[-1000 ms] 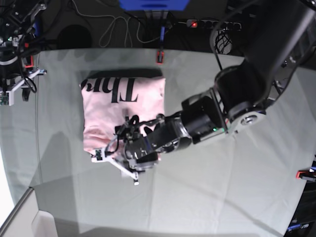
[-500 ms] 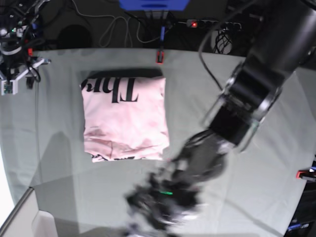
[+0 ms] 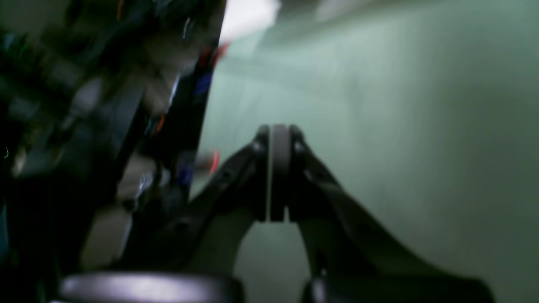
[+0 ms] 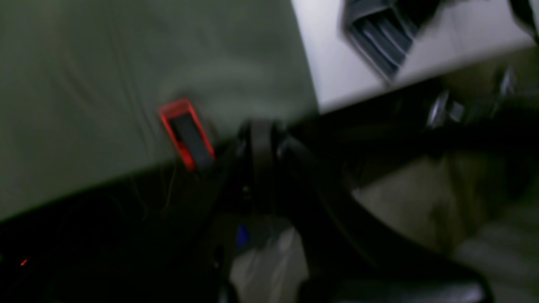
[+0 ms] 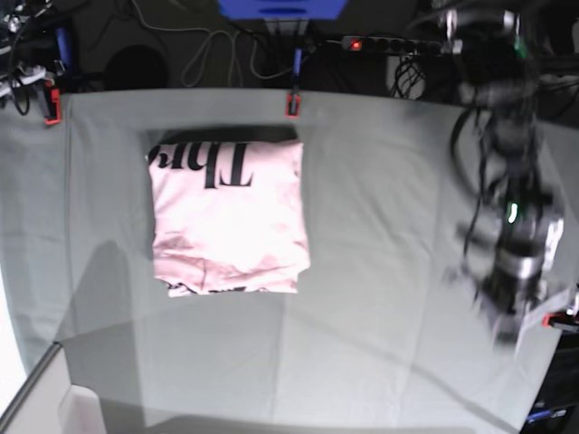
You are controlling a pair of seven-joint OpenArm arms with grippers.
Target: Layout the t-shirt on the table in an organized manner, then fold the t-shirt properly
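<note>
Folded t-shirt point(image 5: 228, 217) lying square on desk point(image 5: 380, 271). Left pincer point(image 3: 278, 176) pressed together, empty; right pincer point(image 4: 261, 164) likewise. Best retracted clear, fabric undisturbed.

In the base view the left arm point(image 5: 507, 181) hangs down that view's right side, blurred, its links stacked from the top edge toward the lower right, with a small green light on its wrist point(image 5: 520, 240). The left gripper point(image 3: 278, 172) shows in its own wrist view with both dark fingers point(image 3: 236, 168) meeting at the tips, pale pads pressed flat together and nothing between them. The right gripper point(image 4: 261, 160) appears dark and blurred in the right wrist view, its fingers drawn together at the tips. The right arm point(image 5: 18, 54) barely shows at the base view's upper left corner.
</note>
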